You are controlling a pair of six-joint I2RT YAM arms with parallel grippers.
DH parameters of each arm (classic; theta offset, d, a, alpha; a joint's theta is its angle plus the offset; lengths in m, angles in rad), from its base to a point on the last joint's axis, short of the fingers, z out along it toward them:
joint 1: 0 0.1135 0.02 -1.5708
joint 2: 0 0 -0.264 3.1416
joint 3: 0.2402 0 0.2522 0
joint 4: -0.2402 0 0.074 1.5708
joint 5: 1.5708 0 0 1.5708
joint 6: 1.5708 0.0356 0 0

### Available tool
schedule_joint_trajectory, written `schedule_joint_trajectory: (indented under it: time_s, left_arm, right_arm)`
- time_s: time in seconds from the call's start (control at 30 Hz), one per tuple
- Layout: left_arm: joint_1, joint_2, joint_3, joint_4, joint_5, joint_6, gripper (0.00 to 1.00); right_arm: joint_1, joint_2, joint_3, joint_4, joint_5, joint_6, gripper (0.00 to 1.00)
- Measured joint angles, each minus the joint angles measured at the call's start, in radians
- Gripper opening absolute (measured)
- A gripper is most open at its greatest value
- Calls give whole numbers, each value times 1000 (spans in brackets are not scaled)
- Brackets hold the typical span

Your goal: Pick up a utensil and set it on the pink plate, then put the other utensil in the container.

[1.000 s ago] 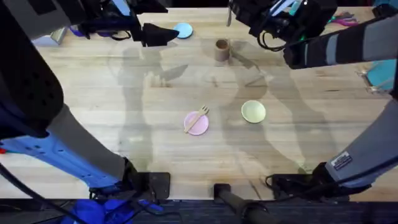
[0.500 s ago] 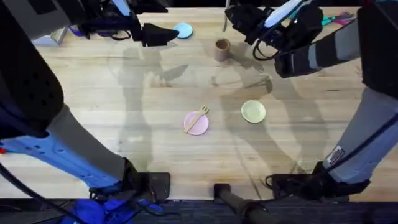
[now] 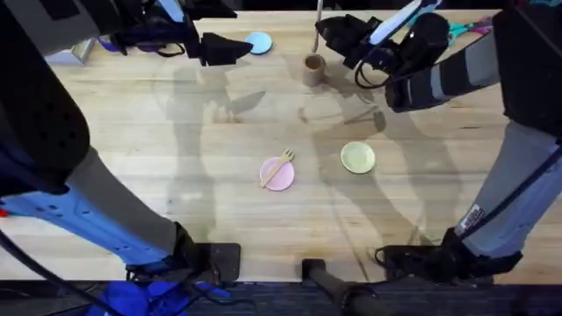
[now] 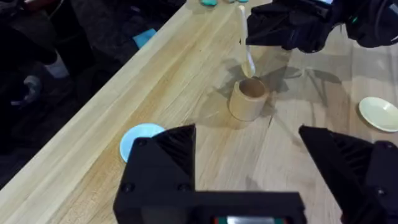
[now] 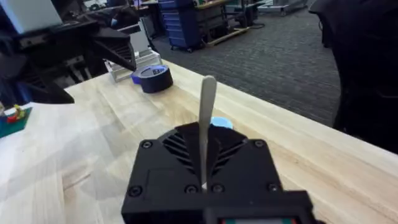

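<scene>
robot lab: carpet floor (image 5: 292, 43), blue tool carts (image 5: 180, 22), wooden workbench (image 3: 176, 132).

From overhead we cannot make out the bowl of the wooden spoon (image 3: 318, 19): we see just a thin pale sliver by the right gripper (image 3: 327, 33), its top cut off by the picture's edge, and we cannot tell whether its low end is inside the brown container (image 3: 313, 69) or just above it. In the right wrist view the spoon's lower part is hidden behind the closed black fingers (image 5: 180, 155). The left gripper (image 3: 230, 48) blocks part of the light blue disc (image 3: 260, 42) overhead.
</scene>
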Motion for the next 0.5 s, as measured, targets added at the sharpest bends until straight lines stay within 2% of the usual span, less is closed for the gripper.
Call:
schedule_joint_trajectory:
  time_s: [0.5]
  left_arm:
    - [0, 0, 0, 0, 0, 0, 992]
  right_arm:
    - [0, 0, 0, -86, 0, -2, 34]
